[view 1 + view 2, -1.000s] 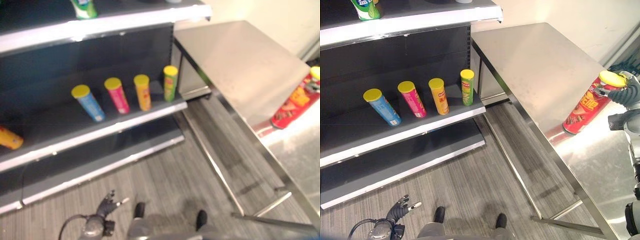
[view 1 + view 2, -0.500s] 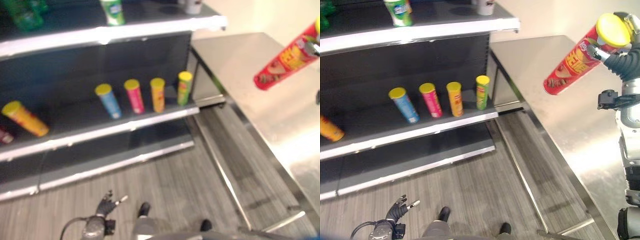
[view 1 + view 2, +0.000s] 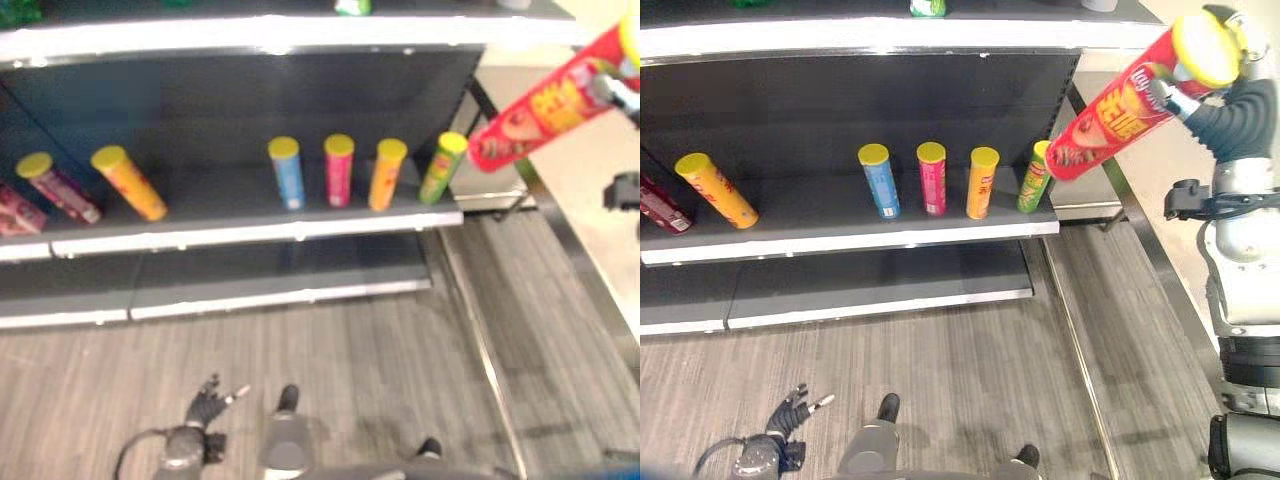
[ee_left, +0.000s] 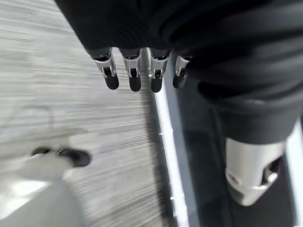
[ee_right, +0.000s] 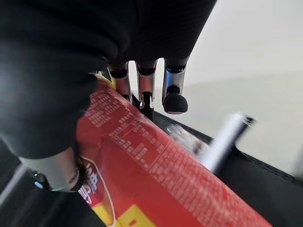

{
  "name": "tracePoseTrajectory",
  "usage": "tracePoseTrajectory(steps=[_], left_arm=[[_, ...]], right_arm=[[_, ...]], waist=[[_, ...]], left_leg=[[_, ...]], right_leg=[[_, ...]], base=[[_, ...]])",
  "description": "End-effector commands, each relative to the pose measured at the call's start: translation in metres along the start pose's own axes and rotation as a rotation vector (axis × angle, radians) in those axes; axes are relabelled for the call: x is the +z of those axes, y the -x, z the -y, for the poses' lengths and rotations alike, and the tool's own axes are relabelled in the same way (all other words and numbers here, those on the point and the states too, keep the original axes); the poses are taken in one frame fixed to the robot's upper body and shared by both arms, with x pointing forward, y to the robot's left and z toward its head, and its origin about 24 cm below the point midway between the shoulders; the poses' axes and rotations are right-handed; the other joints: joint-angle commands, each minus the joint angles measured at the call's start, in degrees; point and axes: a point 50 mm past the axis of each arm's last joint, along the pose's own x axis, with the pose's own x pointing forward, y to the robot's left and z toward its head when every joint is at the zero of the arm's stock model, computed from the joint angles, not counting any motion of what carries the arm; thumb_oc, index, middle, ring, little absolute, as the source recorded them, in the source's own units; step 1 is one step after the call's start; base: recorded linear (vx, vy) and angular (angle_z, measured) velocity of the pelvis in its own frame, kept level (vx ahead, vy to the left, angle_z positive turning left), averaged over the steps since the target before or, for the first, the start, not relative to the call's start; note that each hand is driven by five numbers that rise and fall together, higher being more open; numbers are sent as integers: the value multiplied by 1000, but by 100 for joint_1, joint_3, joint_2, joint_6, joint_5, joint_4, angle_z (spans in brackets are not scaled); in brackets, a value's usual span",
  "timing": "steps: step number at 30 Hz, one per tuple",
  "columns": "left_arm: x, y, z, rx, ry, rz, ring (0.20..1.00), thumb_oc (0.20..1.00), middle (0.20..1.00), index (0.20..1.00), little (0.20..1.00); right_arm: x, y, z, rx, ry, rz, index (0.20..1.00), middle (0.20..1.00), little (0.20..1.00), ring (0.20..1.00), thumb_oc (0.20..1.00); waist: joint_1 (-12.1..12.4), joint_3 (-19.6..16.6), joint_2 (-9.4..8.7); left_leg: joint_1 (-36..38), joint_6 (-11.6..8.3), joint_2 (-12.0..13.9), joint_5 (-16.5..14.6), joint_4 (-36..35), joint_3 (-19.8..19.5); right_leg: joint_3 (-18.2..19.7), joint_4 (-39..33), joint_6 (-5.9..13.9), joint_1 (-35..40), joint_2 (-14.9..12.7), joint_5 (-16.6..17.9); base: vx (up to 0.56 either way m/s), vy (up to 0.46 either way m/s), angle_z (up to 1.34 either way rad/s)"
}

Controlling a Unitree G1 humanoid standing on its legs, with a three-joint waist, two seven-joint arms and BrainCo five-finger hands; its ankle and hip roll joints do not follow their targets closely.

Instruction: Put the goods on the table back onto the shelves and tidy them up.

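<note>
we're facing the dark shelf unit (image 3: 840, 215), its middle board running from the left edge about two-thirds across the view, and just to its right the steel table (image 3: 1140, 170) edges in behind our arm. along that middle board we've got a row of chip cans: an orange can (image 3: 716, 190) leaning at the left, then a blue can (image 3: 879, 181), a pink can (image 3: 932, 178), another orange can (image 3: 981, 183) and a green can (image 3: 1032, 177) at the right end, all yellow-lidded, the four on the right close together and roughly upright. the one we care about is the red chip can (image 3: 1118, 108), up in the air, tilted with its yellow lid high and its base dipping toward the green can at the shelf's right end. our right hand (image 3: 1196, 88) has it near the lid end, fingers (image 5: 147, 92) and thumb wrapped round the tube. we reckon it's a light, stiff cardboard tube with a slick printed skin, easy to dent if squeezed hard, and gripped this high the base may swing. a grip nearer the middle would steady it, and it'll want setting down flat on its base, else it topples its neighbours. our left hand (image 3: 790, 412) hangs low over the floor, fingers (image 4: 133, 78) straight and holding nothing.
</note>
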Motion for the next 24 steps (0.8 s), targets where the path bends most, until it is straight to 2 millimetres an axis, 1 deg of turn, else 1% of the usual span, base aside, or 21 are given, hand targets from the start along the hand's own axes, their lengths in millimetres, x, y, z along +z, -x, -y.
tracePoseTrajectory(steps=[1,2,3,4,5,6,7,8,9,10,12,14,15,16,17,18,20,21,22,23,24], left_arm=[[-5,7,5,-28,-6,10,1000,1000,1000,1000,1000],[-5,7,5,-28,-7,11,1000,1000,1000,1000,1000],[-1,6,0,-20,-31,22,1000,1000,1000,1000,1000],[3,4,-3,-14,-33,35,1000,1000,1000,1000,1000],[7,3,-6,-7,-30,47,1000,1000,1000,1000,1000],[14,1,-9,-8,-33,67,1000,1000,1000,1000,1000],[14,1,-9,-8,-33,68,1000,1000,1000,1000,1000],[19,-2,-9,-18,-43,80,1000,1000,1000,1000,1000],[20,-2,-8,-22,-42,80,1000,1000,1000,1000,1000],[20,-2,-5,-33,-52,76,1000,1000,1000,1000,1000],[21,-2,-5,-36,-40,83,1000,1000,1000,1000,1000],[20,-1,-7,-21,-10,88,1000,1000,1000,1000,1000],[22,0,-6,-18,12,102,1000,1000,1000,1000,1000],[21,1,-5,-23,19,101,1000,1000,1000,1000,1000],[19,2,-5,-18,30,92,1000,1000,1000,1000,1000],[18,2,-5,-18,31,91,1000,1000,1000,1000,1000],[14,4,-9,-5,32,81,1000,1000,1000,1000,1000],[11,5,-11,2,23,73,1000,1000,1000,1000,1000],[9,6,-11,1,25,66,1000,1000,1000,1000,1000],[9,6,-11,0,23,65,1000,1000,1000,1000,1000],[8,6,-11,5,13,61,1000,1000,1000,1000,1000]], right_arm=[[33,-16,7,-13,-28,148,200,200,200,200,200],[33,-16,8,-14,-28,148,200,200,200,200,200],[31,-14,3,2,-23,134,200,200,200,200,200],[31,-12,2,13,-22,134,200,200,200,200,200],[33,-12,1,23,-25,139,200,200,200,200,200],[35,-11,1,33,-47,150,200,200,200,200,200],[35,-11,2,32,-46,151,200,200,200,200,200],[40,-11,6,35,-43,169,200,200,200,200,200],[40,-10,6,36,-46,175,200,200,200,200,200],[42,-12,8,27,-35,193,200,200,200,200,200],[48,-14,5,63,-15,209,200,200,200,200,200],[56,-18,5,75,-43,239,200,200,200,200,200],[60,-21,6,83,-31,259,200,200,200,200,200],[60,-23,6,92,-20,252,200,200,200,200,200],[63,-25,5,115,7,254,200,200,200,200,200],[63,-25,4,116,7,255,200,200,200,200,200],[62,-24,2,141,26,245,200,200,200,200,200],[60,-20,4,145,36,232,200,200,200,200,200],[58,-16,3,152,27,221,200,200,200,200,200],[57,-15,4,152,27,219,200,200,200,200,200],[54,-11,4,143,13,207,200,200,200,200,200]], waist=[[127,-493,334],[127,-499,298],[96,-390,261],[55,-311,206],[39,-260,198],[61,-187,218],[60,-193,209],[82,-201,167],[117,-217,122],[215,-179,-31],[213,-173,-90],[238,-139,-192],[282,-48,-223],[254,-13,-225],[241,41,-210],[239,44,-199],[217,36,-172],[175,8,-153],[125,-32,-130],[134,-42,-131],[121,-78,-100]], left_leg=[[1311,-51,504,-536,-1208,192],[1286,-32,456,-506,-1209,191],[1239,89,263,-607,-1053,196],[1105,182,94,-598,-919,147],[1017,242,0,-610,-805,153],[855,328,-137,-598,-601,99],[828,331,-150,-578,-596,96],[696,395,-275,-513,-528,-47],[678,413,-336,-515,-518,-108],[601,434,-502,-521,-468,-173],[580,417,-541,-495,-437,-228],[528,331,-605,-638,-129,-279],[464,231,-564,-732,137,-192],[358,182,-538,-699,303,-112],[213,69,-243,-640,446,159],[211,62,-232,-655,464,159],[113,3,297,-442,313,354],[63,-46,767,-98,78,421],[80,-71,997,60,-113,452],[108,-82,1010,89,-172,455],[103,-168,1247,311,-364,426]], right_leg=[[58,-90,591,-578,73,-212],[67,-100,600,-602,28,-181],[491,-4,603,-683,-8,-119],[1027,167,570,-861,63,-145],[1417,327,526,-934,234,-326],[1710,675,396,-858,591,-722],[1712,676,396,-882,580,-705],[1798,946,262,-740,981,-1099],[1834,959,209,-657,1203,-1253],[1834,611,0,-465,1534,-1388],[1801,543,-60,-509,1613,-1369],[1584,326,-66,-338,1574,-1286],[1492,276,-96,-253,1547,-1346],[1414,216,-101,-214,1519,-1333],[1309,125,-77,-103,1457,-1359],[1310,118,-81,-94,1469,-1356],[1207,83,6,-30,1342,-1394],[1150,101,89,-12,1179,-1437],[1134,116,141,-5,1093,-1458],[1131,123,135,-6,1103,-1466],[1100,142,221,3,981,-1465]], base=[[-79,230,2],[-115,283,-7],[-157,288,-12],[-199,373,-4],[-207,318,2],[-147,222,10],[-129,192,2],[-37,76,33],[-33,41,53],[-8,-20,87],[19,-40,75],[104,-31,56],[47,24,43],[10,128,43],[-23,118,79],[1,170,57],[23,266,22],[68,417,1],[66,316,15],[64,250,40],[102,427,42]])
